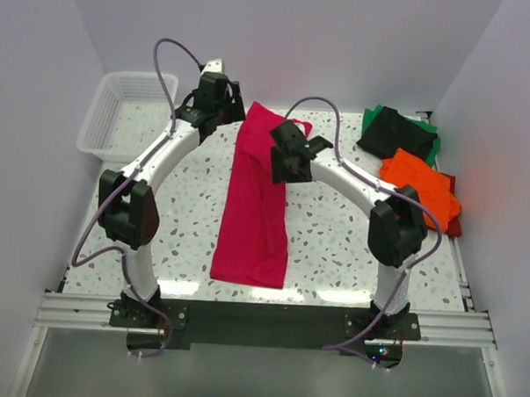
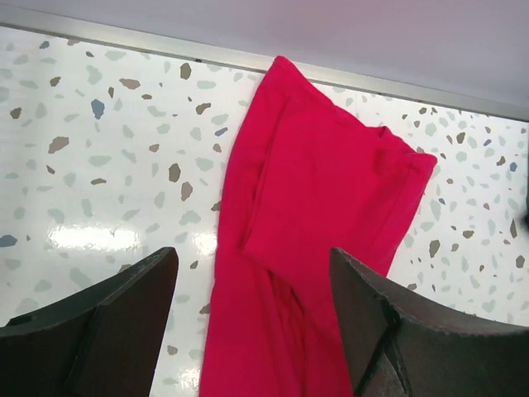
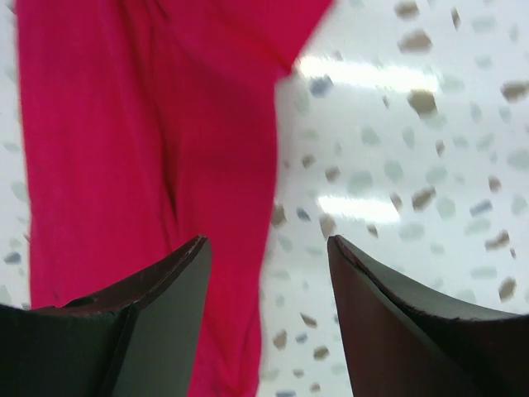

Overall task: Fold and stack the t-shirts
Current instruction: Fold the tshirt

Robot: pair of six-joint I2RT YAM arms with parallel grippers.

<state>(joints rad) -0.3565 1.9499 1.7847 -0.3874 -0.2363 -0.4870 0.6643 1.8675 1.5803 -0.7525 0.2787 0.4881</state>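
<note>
One crimson-pink t-shirt lies flat in the middle of the speckled tabletop. It is folded lengthwise into a long strip that runs from near the front edge toward the far edge. The strip is broader at its far end. In the left wrist view its far end shows layered folds with stitched hems, and one corner reaches close to the metal strip along the tabletop's far edge.

Four more shirts sit together at the far right of the tabletop. A black shirt lies over a green shirt, and just nearer an orange shirt lies over a dark red shirt, of which only a sliver shows. A white mesh basket stands at the far left corner, well apart from the strip.

The left tool hangs by the left side of the strip's far end. In its wrist view its fingers are spread wide with nothing between them, and the cloth lies below. The right tool hangs above the strip's right edge, partly hiding it from the top camera. Its fingers are also spread wide and hold nothing, with the shirt under the left one and bare tabletop under the right
</note>
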